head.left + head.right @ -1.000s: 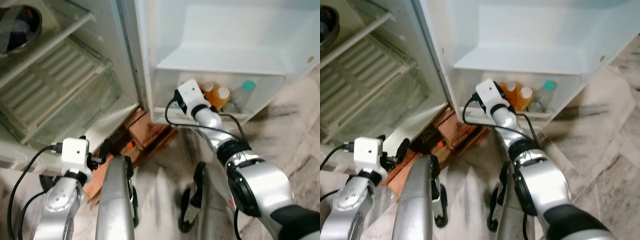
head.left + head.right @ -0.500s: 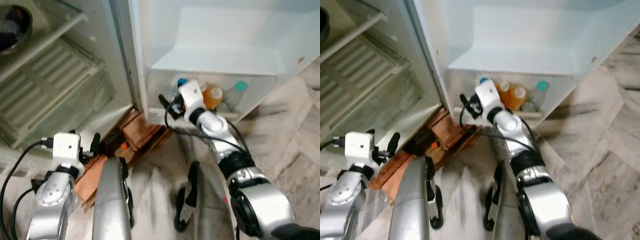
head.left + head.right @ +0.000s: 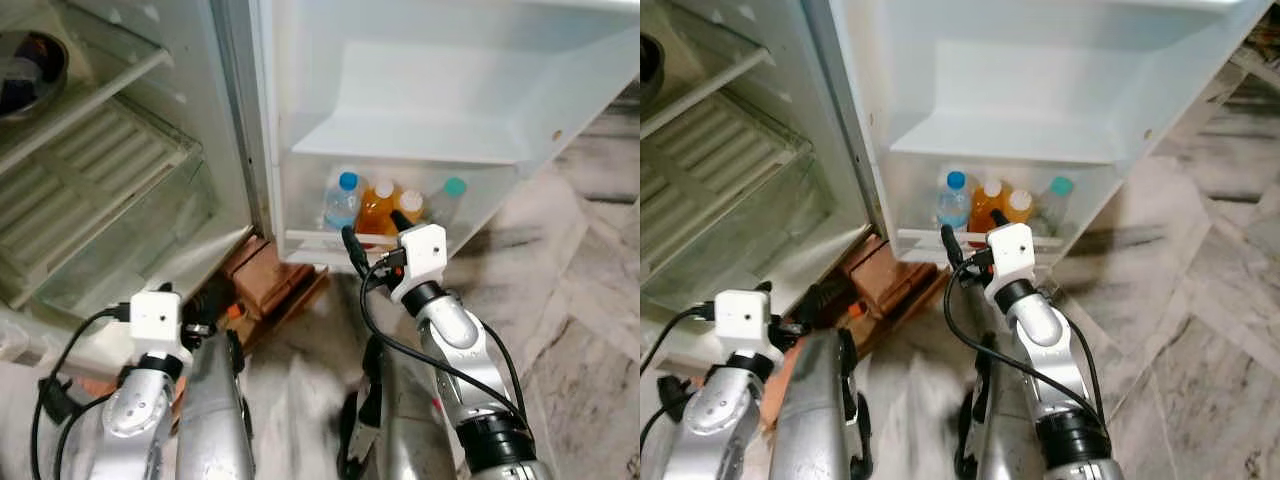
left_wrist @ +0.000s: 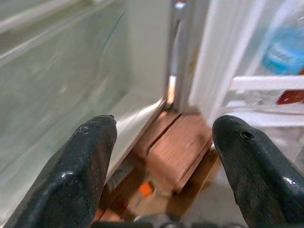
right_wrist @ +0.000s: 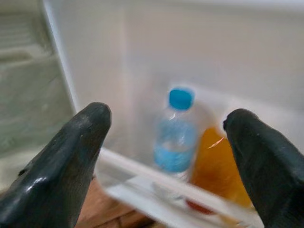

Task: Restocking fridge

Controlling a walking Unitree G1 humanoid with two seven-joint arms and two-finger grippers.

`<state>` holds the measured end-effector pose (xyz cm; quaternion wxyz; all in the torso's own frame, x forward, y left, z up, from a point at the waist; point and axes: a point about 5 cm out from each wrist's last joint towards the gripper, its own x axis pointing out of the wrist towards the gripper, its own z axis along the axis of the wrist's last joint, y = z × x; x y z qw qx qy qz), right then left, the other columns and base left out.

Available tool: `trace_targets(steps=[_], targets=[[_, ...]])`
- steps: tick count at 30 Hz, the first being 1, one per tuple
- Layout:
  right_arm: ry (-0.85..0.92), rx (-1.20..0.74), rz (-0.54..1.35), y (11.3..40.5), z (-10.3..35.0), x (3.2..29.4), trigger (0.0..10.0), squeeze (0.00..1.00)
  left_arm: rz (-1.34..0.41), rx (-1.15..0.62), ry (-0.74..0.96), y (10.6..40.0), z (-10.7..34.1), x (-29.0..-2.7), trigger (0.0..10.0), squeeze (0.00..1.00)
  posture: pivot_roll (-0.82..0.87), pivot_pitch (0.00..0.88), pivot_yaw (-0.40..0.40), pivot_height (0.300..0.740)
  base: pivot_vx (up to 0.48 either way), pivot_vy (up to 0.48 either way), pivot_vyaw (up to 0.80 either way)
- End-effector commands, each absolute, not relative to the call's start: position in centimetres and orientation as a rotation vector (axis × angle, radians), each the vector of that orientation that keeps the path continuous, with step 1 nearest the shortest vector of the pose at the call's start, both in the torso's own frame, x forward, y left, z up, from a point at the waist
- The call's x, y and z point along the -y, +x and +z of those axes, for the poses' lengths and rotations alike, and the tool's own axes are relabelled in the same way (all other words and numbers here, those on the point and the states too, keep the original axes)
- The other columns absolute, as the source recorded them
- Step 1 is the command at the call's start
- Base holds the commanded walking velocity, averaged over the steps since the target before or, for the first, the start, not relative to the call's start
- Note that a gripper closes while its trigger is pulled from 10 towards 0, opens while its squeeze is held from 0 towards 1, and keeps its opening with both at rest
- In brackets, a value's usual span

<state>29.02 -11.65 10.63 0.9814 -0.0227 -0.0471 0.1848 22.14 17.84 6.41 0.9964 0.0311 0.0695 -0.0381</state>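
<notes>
**Bottles racked upright, straight ahead of the right jaws**

Far left: open white fridge body (image 3: 120,180) with ribbed clear shelves and a dark round bowl (image 3: 25,75) on an upper one. Lower left: left gripper (image 4: 161,166), jaws wide and holding nothing, aimed at the foot of the cabinet where reddish-brown wooden blocks (image 4: 178,149) prop the fridge off the pale marble floor (image 3: 580,300). Well apart from the bottles, with the door's hinge edge between.

Centre: white fridge door (image 3: 450,90) swung open, its bottom door rack (image 3: 310,240) carrying four bottles in a row. From the left: clear plastic water bottle with a blue cap (image 3: 342,203), two orange juice bottles with white caps (image 3: 378,210), and a clear bottle with a teal cap (image 3: 450,195) at the far end. All upright, long axes vertical, packed close behind the rack's low front rail.

Right of centre: right gripper (image 5: 166,156), jaws spread wide and empty, just outside the rail. Seen through the right wrist camera, blue-capped bottle directly between the two fingers, orange bottle beside it toward one finger. Clearly the nearer arm, level with the bottles' upper halves.

Judged: restocking of this rack looks nearly full, little spare room between bottles. Any further reach goes forward over the rail; a retreat goes straight back.
</notes>
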Motion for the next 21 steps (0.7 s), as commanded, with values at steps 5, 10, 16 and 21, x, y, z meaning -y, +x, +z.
trace_targets(steps=[5, 10, 16, 21], targets=[[-0.06, 0.057, 0.351, 28.8, 10.0, 11.7, 10.0, 0.0, -0.133, -0.076, 0.103, 23.5, 6.8, -15.9, 10.0, 0.0, 0.11, 0.043, -0.071, 0.621, 0.0, 0.0, 0.0], [-0.052, -0.016, 0.314, 28.6, 8.0, 12.3, 10.0, 0.0, -0.141, -0.064, 0.106, 24.0, 6.8, -15.4, 10.0, 0.0, 0.13, 0.021, -0.078, 0.646, 0.0, 0.0, 0.0], [-0.086, 0.0, 0.323, 29.6, 8.6, 12.0, 10.0, 0.0, -0.139, -0.026, 0.148, 24.9, 7.2, -15.8, 10.0, 0.0, 0.15, 0.022, -0.083, 0.676, 0.0, 0.0, 0.0], [-0.107, 0.002, 0.309, 29.6, 8.4, 12.4, 10.0, 0.0, -0.117, -0.016, 0.168, 25.0, 7.4, -16.9, 10.0, 0.0, 0.15, 0.031, -0.068, 0.701, 0.0, 0.0, 0.0]])
